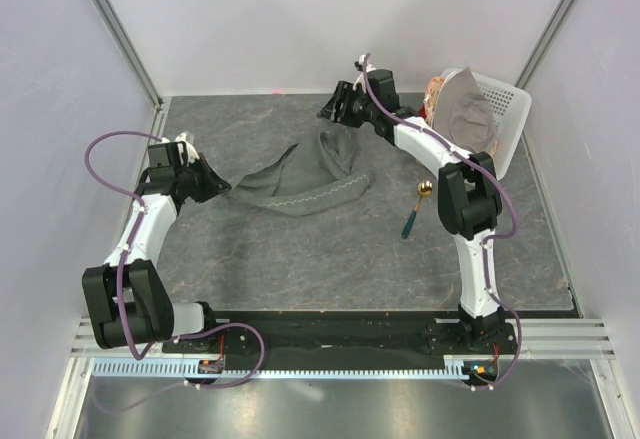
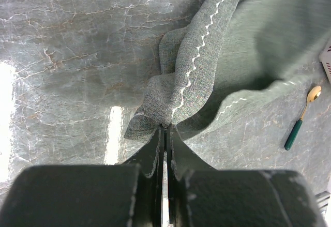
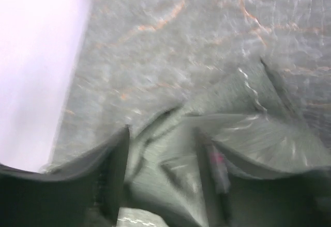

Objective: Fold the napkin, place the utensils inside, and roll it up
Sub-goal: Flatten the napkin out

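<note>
From above there are two arms, one napkin, one spoon, one basket and one paler cloth. The napkin (image 1: 300, 187) lies crumpled in a loose band across the middle of the table (image 1: 300, 269), its stitched hem showing. The left gripper (image 1: 222, 186) meets its left end and the right gripper (image 1: 330, 109) is over its far, bunched end. The spoon (image 1: 415, 209) lies alone on the table to the right of the napkin, apart from it, gold bowl away from the arm bases and teal handle toward them. The white basket (image 1: 508, 109) sits tilted in the far right corner with the paler cloth (image 1: 465, 114) in it. In the left wrist view the left gripper (image 2: 165, 131) is clenched on a folded edge of the napkin (image 2: 207, 66), which spreads up and to the right with two wavy white hem lines running along it. The single spoon (image 2: 302, 116) lies beyond it at the right edge. The right wrist view is blurred: the right gripper (image 3: 163, 180) has its two fingers (image 3: 115, 170) apart with folds of the napkin (image 3: 248, 134) between them, and I cannot tell whether they are pinching the cloth or merely straddling it.
</note>
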Controlling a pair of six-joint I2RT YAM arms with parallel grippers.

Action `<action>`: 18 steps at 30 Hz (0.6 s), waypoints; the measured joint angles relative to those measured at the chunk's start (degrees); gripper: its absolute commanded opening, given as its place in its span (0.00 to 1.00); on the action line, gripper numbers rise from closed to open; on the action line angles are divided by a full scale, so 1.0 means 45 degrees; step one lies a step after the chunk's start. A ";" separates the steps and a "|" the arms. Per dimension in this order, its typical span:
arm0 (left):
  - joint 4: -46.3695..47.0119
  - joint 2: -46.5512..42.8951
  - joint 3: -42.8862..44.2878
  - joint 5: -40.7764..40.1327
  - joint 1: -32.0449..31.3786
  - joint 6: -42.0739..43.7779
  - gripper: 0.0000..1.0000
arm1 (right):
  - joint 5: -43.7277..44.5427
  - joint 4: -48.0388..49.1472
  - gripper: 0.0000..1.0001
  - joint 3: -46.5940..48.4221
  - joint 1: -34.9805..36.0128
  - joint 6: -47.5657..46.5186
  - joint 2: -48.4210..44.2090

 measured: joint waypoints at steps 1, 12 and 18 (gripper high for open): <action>0.0005 0.0000 0.0000 -0.0005 0.0000 0.0000 0.02 | 0.0034 -0.0087 0.77 0.0238 0.0019 -0.0024 0.0233; 0.0092 0.0000 0.0000 0.0083 0.0024 0.0000 0.02 | 0.2540 -0.1690 0.87 -0.5008 -0.0005 -0.2098 -0.4401; 0.0141 0.0000 0.0000 0.0097 0.0024 0.0000 0.02 | 0.3138 -0.1545 0.85 -0.6295 -0.0131 -0.2778 -0.5532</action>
